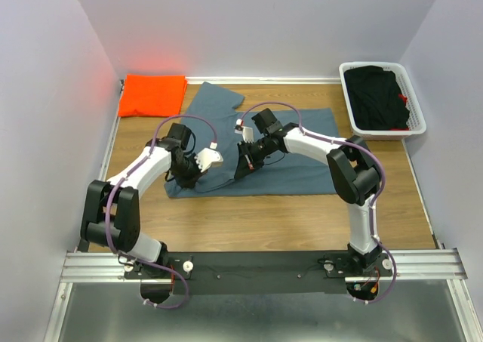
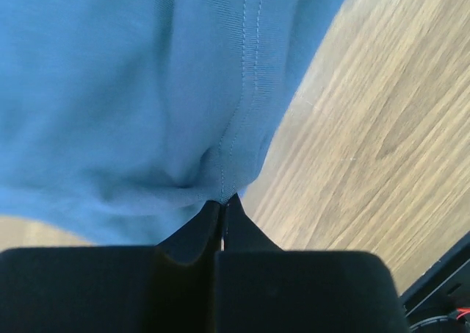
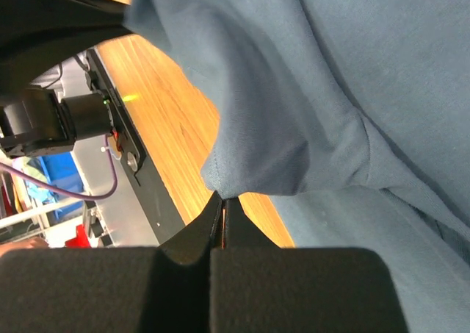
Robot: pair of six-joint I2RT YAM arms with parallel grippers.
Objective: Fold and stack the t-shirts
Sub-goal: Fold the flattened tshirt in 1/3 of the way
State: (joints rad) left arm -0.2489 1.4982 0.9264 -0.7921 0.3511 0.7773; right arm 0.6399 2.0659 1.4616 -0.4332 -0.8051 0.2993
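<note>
Looking down from the top view, we see the slate blue-grey t-shirt (image 1: 298,142) spread across the middle of the wooden table (image 1: 264,217), one sleeve reaching toward the upper centre of the frame. We find the left gripper (image 2: 222,204) at the shirt's lower left part. Its fingers are pressed together on a pinch of blue cloth right at a stitched hem, and bare wood fills the right side of the left wrist view. We find the right gripper (image 3: 222,201) near the centre of the shirt, likewise clamped on a rounded, bunched fold of the same cloth. The bright orange t-shirt (image 1: 153,94) lies folded flat in the upper left corner of the table, just beside the blue sleeve; we cannot tell whether the two touch. At the upper right sits a white basket (image 1: 417,123) holding a dark garment (image 1: 377,97).
</note>
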